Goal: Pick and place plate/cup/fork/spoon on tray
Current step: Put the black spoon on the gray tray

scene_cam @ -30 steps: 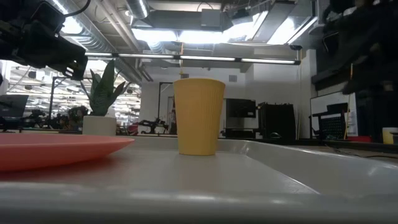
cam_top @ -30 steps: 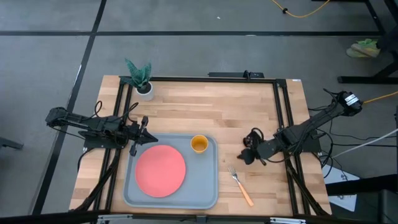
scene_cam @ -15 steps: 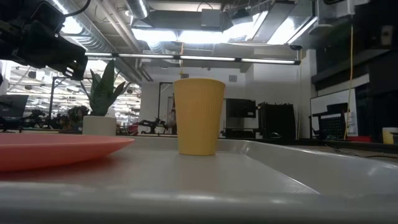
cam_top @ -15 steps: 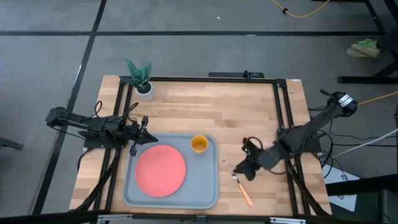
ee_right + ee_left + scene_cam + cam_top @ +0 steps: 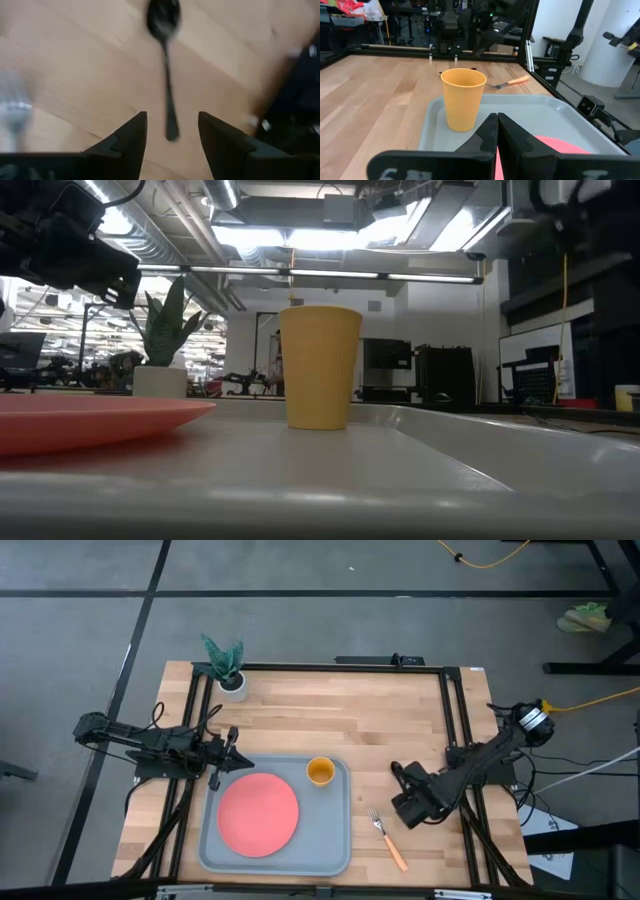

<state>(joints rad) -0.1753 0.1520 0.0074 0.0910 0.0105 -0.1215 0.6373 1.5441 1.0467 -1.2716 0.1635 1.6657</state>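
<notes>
The pink-red plate (image 5: 258,815) and the yellow-orange cup (image 5: 320,772) stand on the grey tray (image 5: 335,852). The orange-handled fork (image 5: 386,840) lies on the wood to the right of the tray. My right gripper (image 5: 403,808) hangs open over the dark spoon (image 5: 167,75), which lies flat on the wood and is hidden under the arm in the high view. The spoon's handle end lies between my fingertips (image 5: 172,119), and the fork's tines (image 5: 14,112) show beside them. My left gripper (image 5: 236,762) is shut at the tray's far left corner, facing the cup (image 5: 463,99).
A white pot with a green plant (image 5: 228,668) stands at the table's far left corner. Black frame rails (image 5: 452,730) run along the table's left, right and far sides. Bare wood (image 5: 350,715) lies between the tray and the far rail.
My right gripper has gone a little to the right, away from the tray, and its arm has swung with it. In the low view, its dark shape has moved up to the top right.
</notes>
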